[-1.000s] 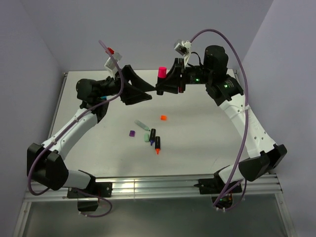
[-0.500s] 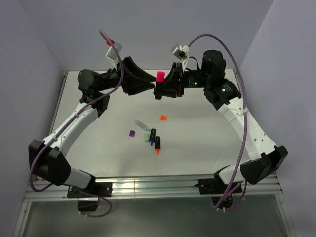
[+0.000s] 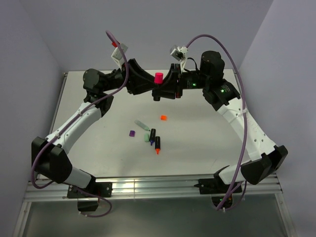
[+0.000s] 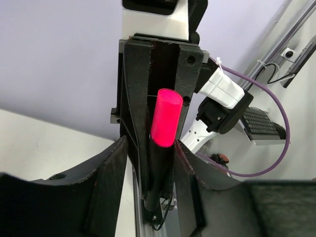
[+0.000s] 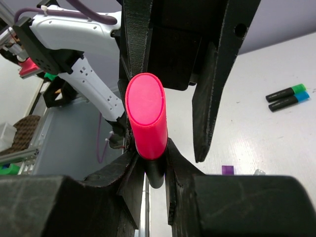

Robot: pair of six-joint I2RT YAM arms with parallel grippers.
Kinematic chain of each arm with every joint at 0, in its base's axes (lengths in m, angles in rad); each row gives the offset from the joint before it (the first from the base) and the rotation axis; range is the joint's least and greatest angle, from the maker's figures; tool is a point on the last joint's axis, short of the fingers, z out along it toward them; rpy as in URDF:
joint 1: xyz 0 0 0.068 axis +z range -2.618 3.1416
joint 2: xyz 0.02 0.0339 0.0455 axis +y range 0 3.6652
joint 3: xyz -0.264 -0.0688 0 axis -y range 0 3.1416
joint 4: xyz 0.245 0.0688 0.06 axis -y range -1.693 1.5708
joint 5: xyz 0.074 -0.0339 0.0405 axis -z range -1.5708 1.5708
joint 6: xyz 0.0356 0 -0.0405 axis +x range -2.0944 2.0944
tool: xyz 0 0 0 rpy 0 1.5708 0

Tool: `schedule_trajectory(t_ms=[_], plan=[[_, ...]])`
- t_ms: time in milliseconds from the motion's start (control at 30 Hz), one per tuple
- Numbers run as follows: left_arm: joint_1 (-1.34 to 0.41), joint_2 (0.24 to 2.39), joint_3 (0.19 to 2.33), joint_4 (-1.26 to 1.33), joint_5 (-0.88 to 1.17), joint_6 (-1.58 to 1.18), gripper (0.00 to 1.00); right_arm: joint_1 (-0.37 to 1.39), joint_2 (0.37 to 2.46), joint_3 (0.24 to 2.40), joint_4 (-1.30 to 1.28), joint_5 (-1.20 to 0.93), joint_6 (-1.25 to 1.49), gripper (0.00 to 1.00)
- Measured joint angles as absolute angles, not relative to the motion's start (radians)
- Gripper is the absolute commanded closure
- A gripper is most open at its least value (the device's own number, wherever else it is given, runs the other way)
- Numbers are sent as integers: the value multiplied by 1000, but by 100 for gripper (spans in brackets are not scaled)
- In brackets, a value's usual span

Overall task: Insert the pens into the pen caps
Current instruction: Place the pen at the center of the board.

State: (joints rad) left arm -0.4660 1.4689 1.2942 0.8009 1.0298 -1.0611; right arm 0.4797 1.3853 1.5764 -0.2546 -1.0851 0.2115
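The pink pen [image 3: 158, 78] is pinched upright by the right gripper [image 5: 150, 173], high above the table [image 3: 197, 138]. The left gripper [image 4: 148, 165] is spread, one finger on each side of the pink pen.

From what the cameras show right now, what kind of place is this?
Probably a robotics lab test cell: a white table boxed in by plain walls, left arm and right arm bolted to a metal rail, a computer keyboard beyond.
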Motion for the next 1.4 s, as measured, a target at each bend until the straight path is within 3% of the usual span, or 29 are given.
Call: schedule_trajectory(t_ms=[100,233,433,533,567,667,733,767,800,833,933,967,1033,1400], plan=[[-469,1469,1294,826,1029,-1073,61,483,1385,1576,-254,-1084,212,100],[-471,1471,1294,850,1029,-1091,59,485,1385,1576,-249,-1082,212,100],[-474,1472,1294,865,1023,-1097,75,487,1385,1576,-247,-1071,215,100],[-474,1476,1294,875,1023,-1103,88,487,1385,1576,-246,-1069,216,100],[-474,1477,1294,878,1022,-1105,98,487,1385,1576,-246,-1067,216,100],[-474,1478,1291,879,1023,-1112,100,487,1385,1571,-244,-1066,216,100],[-474,1478,1289,873,1023,-1111,100,487,1385,1567,-241,-1063,219,84],[-472,1478,1289,863,1023,-1108,100,487,1385,1564,-241,-1060,220,65],[-471,1477,1289,849,1023,-1098,100,487,1385,1563,-243,-1055,223,59],[-467,1476,1290,826,1015,-1085,100,487,1385,1562,-245,-1057,220,45],[-440,1470,1290,734,1002,-1037,100,492,1385,1552,-255,-1042,216,30],[-429,1465,1290,701,1007,-1020,100,493,1385,1545,-256,-1031,215,14],[-394,1446,1289,603,1015,-970,100,494,1386,1531,-255,-1007,211,1],[-72,1373,1301,-44,1024,-509,100,432,1387,1360,-261,-923,163,0]])
